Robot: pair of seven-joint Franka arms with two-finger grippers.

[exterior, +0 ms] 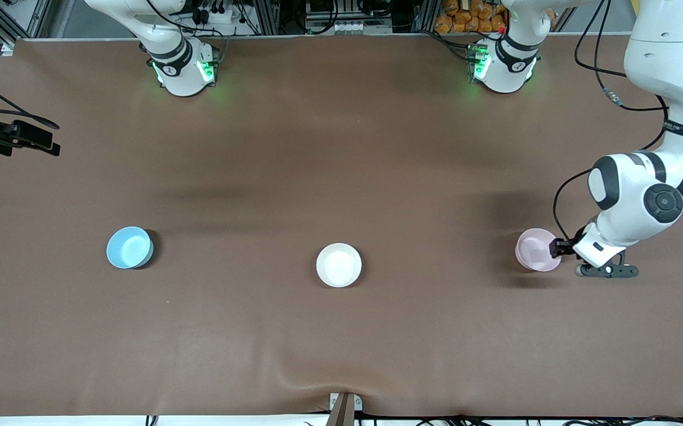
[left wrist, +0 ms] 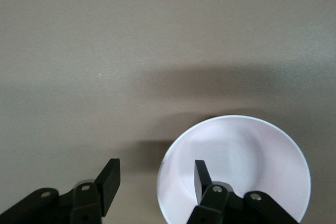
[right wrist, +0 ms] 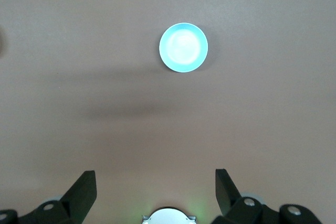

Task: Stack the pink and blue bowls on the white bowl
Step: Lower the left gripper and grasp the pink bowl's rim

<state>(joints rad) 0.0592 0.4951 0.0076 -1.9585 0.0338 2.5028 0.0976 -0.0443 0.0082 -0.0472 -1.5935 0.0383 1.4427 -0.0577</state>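
Observation:
The pale pink bowl (exterior: 535,248) sits upright on the table at the left arm's end. My left gripper (exterior: 557,248) is low at its rim and open. In the left wrist view the gripper (left wrist: 156,167) has one finger inside the pink bowl (left wrist: 247,156) and the other outside, with the rim between them. The white bowl (exterior: 338,265) sits at the table's middle. The light blue bowl (exterior: 129,247) sits at the right arm's end. My right gripper (right wrist: 156,179) is open and empty, high over the table, and looks down on the blue bowl (right wrist: 183,46).
The brown table cloth (exterior: 341,148) covers the whole table. Both arm bases (exterior: 184,71) (exterior: 501,68) stand along the table edge farthest from the front camera. A grey mount (exterior: 344,408) sits at the nearest edge.

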